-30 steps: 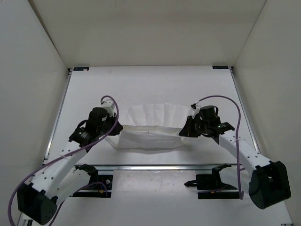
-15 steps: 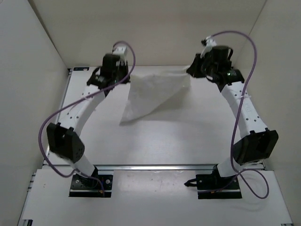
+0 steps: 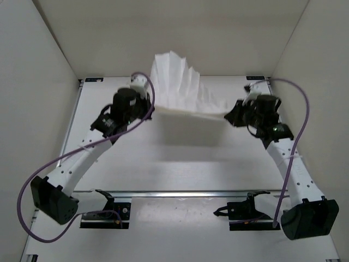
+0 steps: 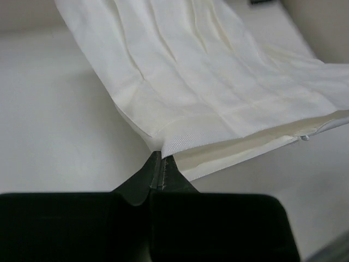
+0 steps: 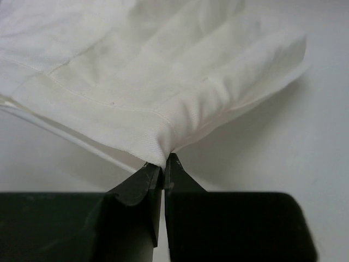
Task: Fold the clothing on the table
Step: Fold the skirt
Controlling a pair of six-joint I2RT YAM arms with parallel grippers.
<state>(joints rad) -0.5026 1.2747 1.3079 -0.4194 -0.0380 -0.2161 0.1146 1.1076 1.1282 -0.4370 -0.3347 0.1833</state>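
Note:
The clothing (image 3: 182,93), a thin white pleated garment, hangs stretched in the air between my two grippers above the table (image 3: 180,158). One corner is pinched by my left gripper (image 3: 148,107), which is shut on it. The opposite corner sits in my right gripper (image 3: 229,115), also shut on the fabric. From the near edge the cloth billows up and back toward the rear wall. The left wrist view shows the hem corner of the clothing (image 4: 218,87) pinched at the left gripper (image 4: 159,155). Bunched clothing (image 5: 136,71) meets the right gripper (image 5: 163,158) in the right wrist view.
White enclosure walls (image 3: 38,82) stand close on the left, right and back. A metal rail (image 3: 180,193) runs along the near table edge, with both arm bases on the near side of it. Black corner brackets (image 3: 256,78) mark the far corners.
Both arms lifted the clothing off the table and swung it far back, then pulled nearer again. The garment now flares up behind the grippers instead of hanging down.

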